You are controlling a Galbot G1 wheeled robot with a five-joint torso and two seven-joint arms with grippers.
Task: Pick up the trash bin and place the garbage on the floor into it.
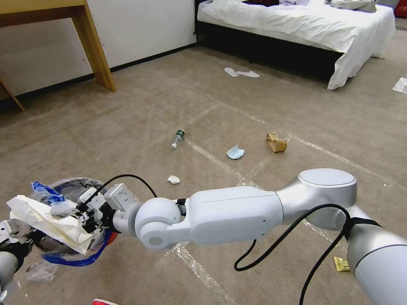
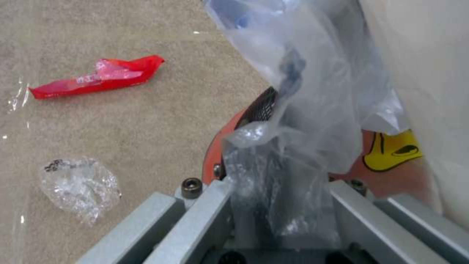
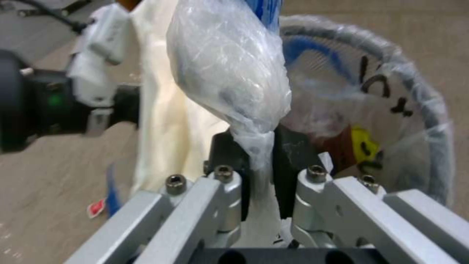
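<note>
Right gripper (image 3: 254,161) nearest, fingers clenched on clear plastic wad (image 3: 229,73) (crinkly, white inside), held just above trash bin (image 3: 391,121). Left gripper (image 2: 278,205) beside it, clamped on bin's liner. Bottle (image 1: 178,137), blue mask (image 1: 235,152), brown paper bag (image 1: 276,142) lie on floor (image 1: 127,144) well beyond right gripper.

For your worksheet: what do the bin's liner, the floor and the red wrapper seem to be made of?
Bin liner: thin clear plastic film, crinkled and glossy. Floor: short-pile beige carpet, matt, crossed by shiny tape. Red wrapper: probably plastic film, glossy and creased.
</note>
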